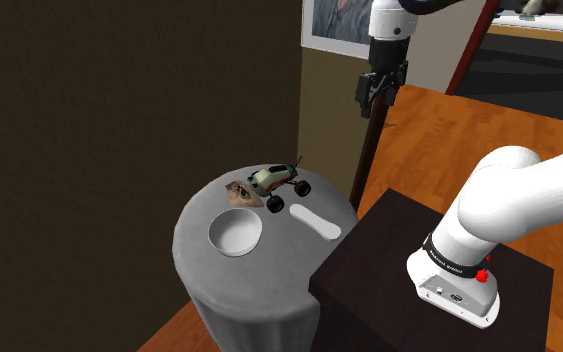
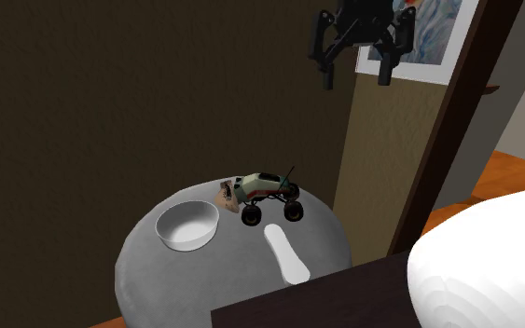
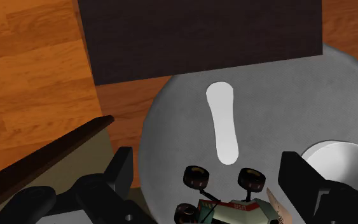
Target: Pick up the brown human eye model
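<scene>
The round grey tabletop [image 1: 289,258] has its base cut off by the shoulder view's lower edge. High above it hangs the tool [image 2: 355,76], fingers spread, gripping nothing. A white bowl [image 1: 234,234] sits near the truck [image 1: 277,183], which hides most of the eye [image 1: 241,191] in the second exterior view. The eye stands upright just beside the truck's end, beyond the bowl, iris facing sideways. Its long axis runs roughly toward the truck, and finer detail is hard to make out.

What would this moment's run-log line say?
stage: pre-grasp | tool: open, high above table | eye model: on table beside toy truck, not held
</scene>
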You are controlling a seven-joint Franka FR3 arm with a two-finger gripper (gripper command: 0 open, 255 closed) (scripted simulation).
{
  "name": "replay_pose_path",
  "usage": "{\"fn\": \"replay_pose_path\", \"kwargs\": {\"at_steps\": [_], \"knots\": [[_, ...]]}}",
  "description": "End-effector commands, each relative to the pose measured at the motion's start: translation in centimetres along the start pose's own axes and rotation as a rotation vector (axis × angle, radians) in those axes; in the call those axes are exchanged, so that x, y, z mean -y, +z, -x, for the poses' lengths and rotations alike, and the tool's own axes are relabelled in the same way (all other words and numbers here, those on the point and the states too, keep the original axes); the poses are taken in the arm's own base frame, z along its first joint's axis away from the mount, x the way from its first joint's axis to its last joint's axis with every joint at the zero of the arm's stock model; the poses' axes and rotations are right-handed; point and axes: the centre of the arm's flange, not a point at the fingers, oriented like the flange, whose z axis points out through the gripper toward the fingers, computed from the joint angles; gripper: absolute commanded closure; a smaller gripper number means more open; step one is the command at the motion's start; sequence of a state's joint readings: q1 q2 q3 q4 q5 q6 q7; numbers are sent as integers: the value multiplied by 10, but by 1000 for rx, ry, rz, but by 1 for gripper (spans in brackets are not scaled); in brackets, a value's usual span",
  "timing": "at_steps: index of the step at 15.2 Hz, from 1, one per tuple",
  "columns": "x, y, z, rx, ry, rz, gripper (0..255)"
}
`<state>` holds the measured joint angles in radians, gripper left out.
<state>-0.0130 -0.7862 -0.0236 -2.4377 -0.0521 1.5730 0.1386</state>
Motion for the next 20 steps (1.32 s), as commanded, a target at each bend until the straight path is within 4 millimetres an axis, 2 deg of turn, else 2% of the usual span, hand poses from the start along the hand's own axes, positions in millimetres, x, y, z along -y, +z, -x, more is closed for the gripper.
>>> {"fn": "replay_pose_path", "kwargs": {"at_steps": [1, 20], "knots": [[0, 0, 0, 0, 0, 0, 0], [110, 143, -173, -31, -66, 39, 0]]}}
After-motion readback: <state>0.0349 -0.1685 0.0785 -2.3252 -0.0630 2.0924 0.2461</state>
